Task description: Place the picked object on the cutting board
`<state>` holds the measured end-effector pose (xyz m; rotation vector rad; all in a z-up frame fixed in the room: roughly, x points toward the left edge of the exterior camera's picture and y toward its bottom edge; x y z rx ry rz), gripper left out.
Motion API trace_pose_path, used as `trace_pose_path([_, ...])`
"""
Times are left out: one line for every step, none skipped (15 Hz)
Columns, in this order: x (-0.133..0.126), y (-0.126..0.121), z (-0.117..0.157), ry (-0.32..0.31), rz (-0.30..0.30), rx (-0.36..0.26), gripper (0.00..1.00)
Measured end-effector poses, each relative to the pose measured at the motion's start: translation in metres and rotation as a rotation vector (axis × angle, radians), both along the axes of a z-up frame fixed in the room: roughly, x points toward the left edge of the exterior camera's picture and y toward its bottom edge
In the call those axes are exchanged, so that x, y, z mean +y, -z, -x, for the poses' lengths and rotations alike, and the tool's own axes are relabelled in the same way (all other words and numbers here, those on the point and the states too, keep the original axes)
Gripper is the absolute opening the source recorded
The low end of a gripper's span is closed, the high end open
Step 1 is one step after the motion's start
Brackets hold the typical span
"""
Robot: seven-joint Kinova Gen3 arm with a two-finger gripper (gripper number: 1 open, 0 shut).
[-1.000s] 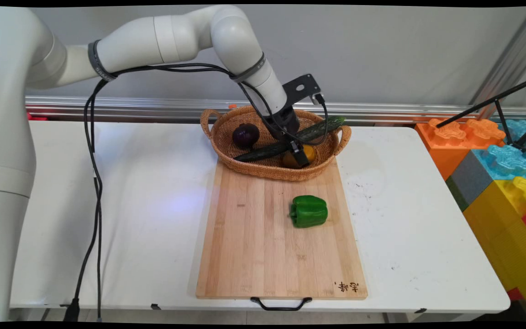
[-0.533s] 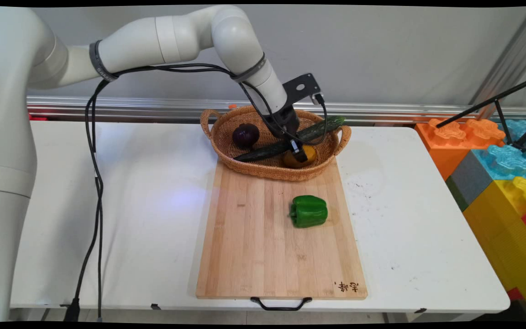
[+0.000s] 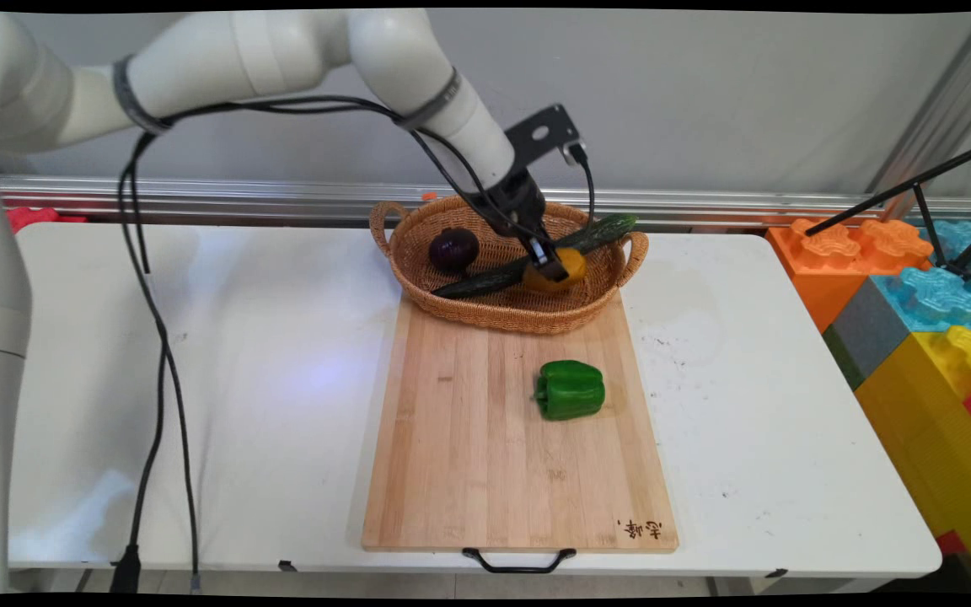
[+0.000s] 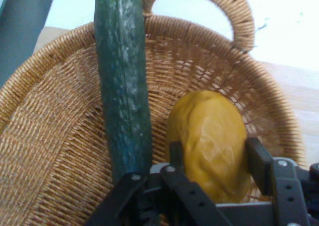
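Mango (image 4: 212, 143) sits clamped between my gripper (image 4: 214, 158) fingers, inside the basket (image 3: 418, 282), jaws closed on its flanks. Cucumber (image 4: 122, 81) lies just beside one finger; I judge contact could drag it or loosen the smooth fruit.

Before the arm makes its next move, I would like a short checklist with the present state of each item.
1. End effector shut on the yellow fruit: ok, fingers on both sides.
2. Fruit lifted off the basket floor: cannot tell.
3. Cucumber clear of the fingers: not ok, it lies right beside one.
4. Purple onion apart from the grasp: ok.
5. Green pepper lies on the cutting board, apart from the basket: ok.
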<state>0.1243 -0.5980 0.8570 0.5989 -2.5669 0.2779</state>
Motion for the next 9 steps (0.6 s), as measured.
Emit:
trace_pose_path([0.007, -0.01, -0.005, -0.002, 0.002, 0.018, 0.0])
trace_pose_path([0.013, -0.019, -0.008, -0.005, 0.001, 0.035, 0.0])
trace_pose_path([0.026, -0.033, -0.015, -0.013, -0.013, 0.065, 0.0])
trace_pose_path([0.037, -0.043, -0.021, -0.022, -0.032, 0.086, 0.0])
trace_pose_path([0.049, -0.051, -0.026, -0.03, -0.058, 0.103, 0.0])
trace_pose_path([0.069, -0.062, -0.034, -0.042, -0.107, 0.125, 0.0])
trace_pose_path([0.082, -0.067, -0.037, -0.046, -0.139, 0.136, 0.0])
trace_pose_path([0.105, -0.072, -0.041, -0.055, -0.192, 0.153, 0.0])
trace_pose_path([0.124, -0.071, -0.042, -0.065, -0.233, 0.165, 0.0])
